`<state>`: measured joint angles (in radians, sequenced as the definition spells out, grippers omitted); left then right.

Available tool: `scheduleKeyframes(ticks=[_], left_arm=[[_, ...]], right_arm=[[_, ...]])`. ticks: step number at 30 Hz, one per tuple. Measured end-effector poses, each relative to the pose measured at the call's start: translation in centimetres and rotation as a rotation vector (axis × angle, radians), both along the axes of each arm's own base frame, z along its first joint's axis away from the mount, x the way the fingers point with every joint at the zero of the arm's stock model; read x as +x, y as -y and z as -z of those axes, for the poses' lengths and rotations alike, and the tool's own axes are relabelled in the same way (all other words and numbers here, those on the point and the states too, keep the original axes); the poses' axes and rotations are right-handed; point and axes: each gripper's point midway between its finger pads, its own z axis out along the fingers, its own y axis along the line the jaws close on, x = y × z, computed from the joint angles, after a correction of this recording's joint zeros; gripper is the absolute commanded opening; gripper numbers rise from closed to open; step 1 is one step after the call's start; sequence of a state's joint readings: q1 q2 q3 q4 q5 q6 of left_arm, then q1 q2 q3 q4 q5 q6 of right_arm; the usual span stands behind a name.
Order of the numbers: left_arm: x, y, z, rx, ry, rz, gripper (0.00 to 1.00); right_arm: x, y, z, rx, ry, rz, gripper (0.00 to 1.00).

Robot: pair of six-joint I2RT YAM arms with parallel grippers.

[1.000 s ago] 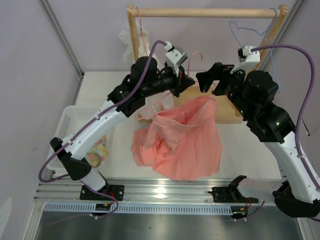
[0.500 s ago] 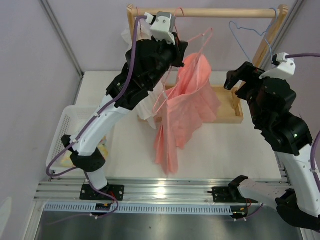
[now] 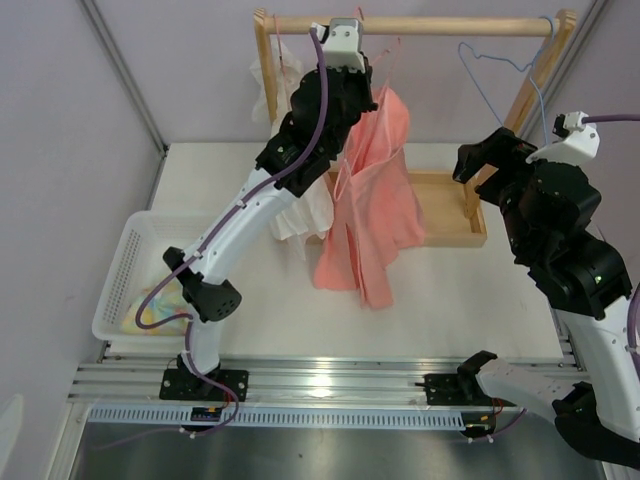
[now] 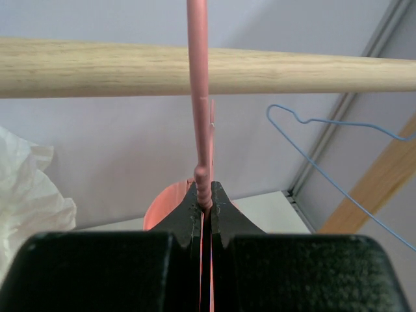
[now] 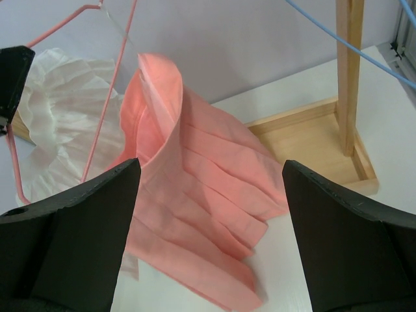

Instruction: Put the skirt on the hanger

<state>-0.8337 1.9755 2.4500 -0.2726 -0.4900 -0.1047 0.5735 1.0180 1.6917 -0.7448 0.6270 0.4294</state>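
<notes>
The salmon-pink pleated skirt [image 3: 368, 195] hangs from the thin pink hanger [image 3: 392, 60] under the wooden rail [image 3: 450, 24], its hem reaching the table. My left gripper [image 3: 358, 50] is raised to the rail. In the left wrist view it [image 4: 203, 192] is shut on the hanger's neck [image 4: 199, 97], which crosses the rail [image 4: 292, 68] and leaves the frame's top. My right gripper [image 3: 490, 160] is open and empty, off to the right. In the right wrist view it [image 5: 211, 195] faces the skirt [image 5: 195, 188] and hanger wire [image 5: 110, 84].
A white ruffled garment [image 3: 300, 205] hangs left of the skirt. A light-blue hanger [image 3: 490, 55] hangs at the rail's right end. The rack's wooden base tray [image 3: 450, 215] lies behind the skirt. A white basket [image 3: 125, 260] holds a yellow-and-blue cloth [image 3: 160, 310] at left.
My left arm has lifted the hanger with the skirt a little higher, up to the rail. My right gripper has drawn back to the right.
</notes>
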Motion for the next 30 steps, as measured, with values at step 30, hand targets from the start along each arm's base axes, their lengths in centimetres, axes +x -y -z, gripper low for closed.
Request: scheduleKeyframes(ticks=[30], left_arm=[[6.5,-0.9,5.1,-0.041,-0.072,0.088,0.05]], right_arm=[[-0.4,-0.3,3.7,-0.02,-0.048,-0.031,0.96]])
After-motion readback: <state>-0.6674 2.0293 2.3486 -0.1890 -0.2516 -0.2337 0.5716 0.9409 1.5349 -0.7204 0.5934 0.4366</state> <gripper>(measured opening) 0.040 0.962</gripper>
